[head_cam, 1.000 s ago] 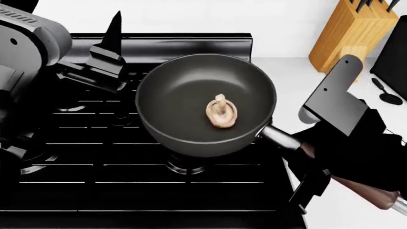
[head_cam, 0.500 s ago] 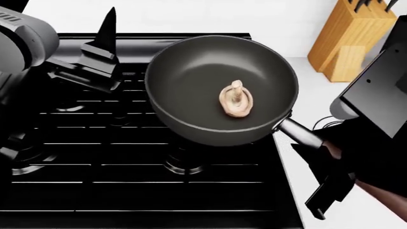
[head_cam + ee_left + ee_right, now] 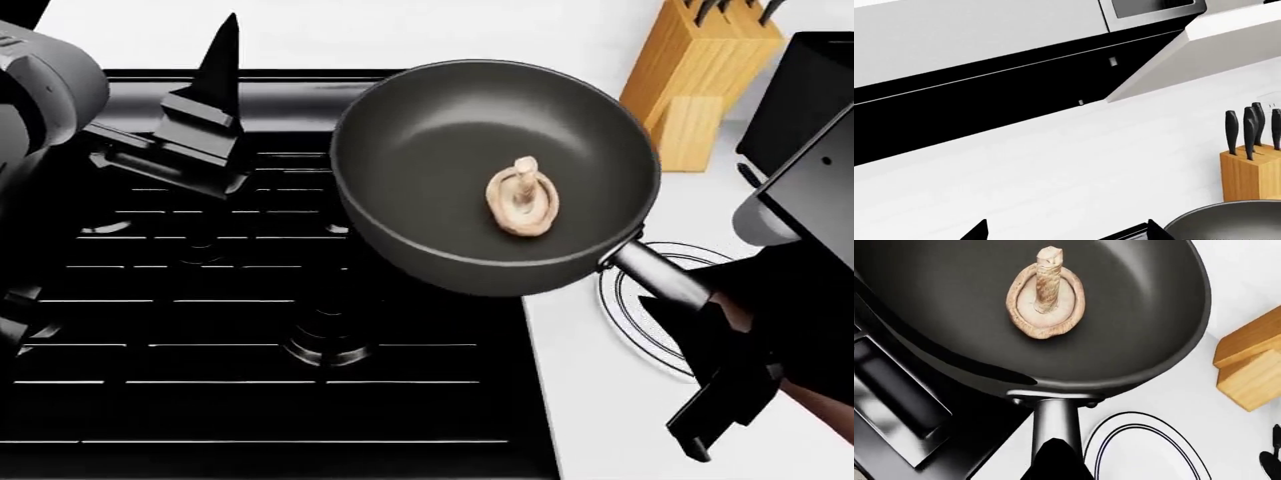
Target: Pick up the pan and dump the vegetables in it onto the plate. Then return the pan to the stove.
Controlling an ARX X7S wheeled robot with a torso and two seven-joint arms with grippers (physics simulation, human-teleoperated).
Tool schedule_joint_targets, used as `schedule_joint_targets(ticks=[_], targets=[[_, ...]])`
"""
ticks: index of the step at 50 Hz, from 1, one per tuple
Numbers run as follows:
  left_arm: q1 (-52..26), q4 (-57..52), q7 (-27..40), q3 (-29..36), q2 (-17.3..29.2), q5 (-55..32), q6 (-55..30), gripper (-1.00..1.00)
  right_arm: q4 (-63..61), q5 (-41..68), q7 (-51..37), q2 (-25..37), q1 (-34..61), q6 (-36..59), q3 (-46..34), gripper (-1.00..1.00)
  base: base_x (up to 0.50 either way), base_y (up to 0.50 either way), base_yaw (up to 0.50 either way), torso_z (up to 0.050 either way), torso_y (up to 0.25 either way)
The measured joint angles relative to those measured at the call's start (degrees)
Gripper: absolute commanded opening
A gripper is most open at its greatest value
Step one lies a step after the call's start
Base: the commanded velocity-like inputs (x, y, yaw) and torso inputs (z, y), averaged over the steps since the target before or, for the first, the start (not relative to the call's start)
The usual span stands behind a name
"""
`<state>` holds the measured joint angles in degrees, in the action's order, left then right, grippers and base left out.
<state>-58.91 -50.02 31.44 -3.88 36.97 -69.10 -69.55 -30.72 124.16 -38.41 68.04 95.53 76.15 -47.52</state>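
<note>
Head view shows the pan (image 3: 461,150), a deep round bowl of matte dark grey, lifted above the right side of the stove (image 3: 200,330), its rim overhanging the stove's right edge toward the white table (image 3: 587,400). Its steel neck runs out toward 4 o'clock into the right hand (image 3: 714,335), which is clenched around the brown wooden handle; most of that handle is buried in the black fingers. One tan mushroom (image 3: 523,198) lies cap-down near the pan's centre, pale stem pointing up. The plate (image 3: 638,318), flat and white with two thin dark rings, sits on the table at 5 o'clock from the pan, partly covered by the neck and the hand. A wooden knife block (image 3: 694,80) stands at 2 o'clock, close to the pan's rim. The left hand (image 3: 200,120) hovers over the glossy black grates at 9 o'clock, well clear of the pan; it grips nothing, with two dark fingertips spread apart in the left wrist view. A dark appliance at the right edge is cut off.
</note>
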Motion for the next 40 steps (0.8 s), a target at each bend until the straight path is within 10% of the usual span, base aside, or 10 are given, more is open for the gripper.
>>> schedule_joint_targets(ticks=[40], targets=[[0.69,-0.17,1.47,-0.1,1.32,-1.6,1.49,1.0,0.13,0.84,-0.92,1.41,1.48,0.33,-0.89,-1.0,0.0,-0.17,0.0,0.0,0.001]])
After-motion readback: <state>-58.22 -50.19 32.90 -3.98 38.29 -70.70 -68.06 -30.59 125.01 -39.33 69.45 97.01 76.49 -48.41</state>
